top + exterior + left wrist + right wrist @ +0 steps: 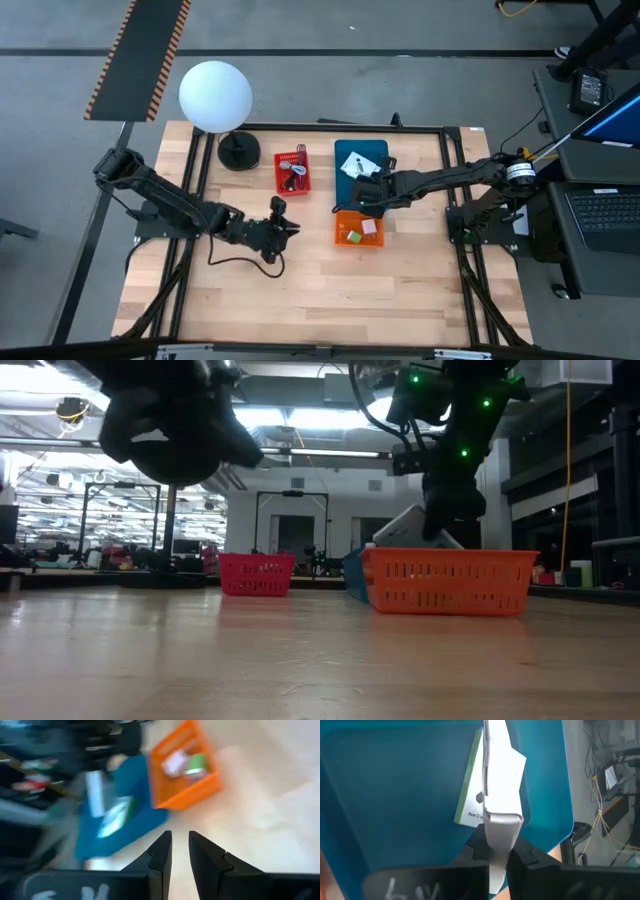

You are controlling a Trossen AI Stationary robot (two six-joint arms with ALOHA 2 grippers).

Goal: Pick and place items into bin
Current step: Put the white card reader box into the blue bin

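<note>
The counter (pixel 320 290) has wide bare wood across its near half; the bins and lamp (pixel 216 95) crowd the far half, with the lamp near the far left corner. Three bins sit in a cluster: the red bin (pixel 292 171) left of the blue bin (pixel 360 165), and the orange bin (pixel 359 229) touching the blue bin's near edge. The right claw (pixel 496 851) hangs over the blue bin, near the edge it shares with the orange bin, pinching a white card (pixel 501 795) that is creased and folded, held edge-on. Under it, a second card (pixel 470 800) with a green border and black print lies flat on the blue bin's floor. The left claw (pixel 180 851) hovers over open wood left of the orange bin, its fingers a narrow gap apart and holding nothing. A pink square (pixel 368 226) and green cube (pixel 353 236) lie in the orange bin. The red bin holds a coiled pale cable and a dark one.
</note>
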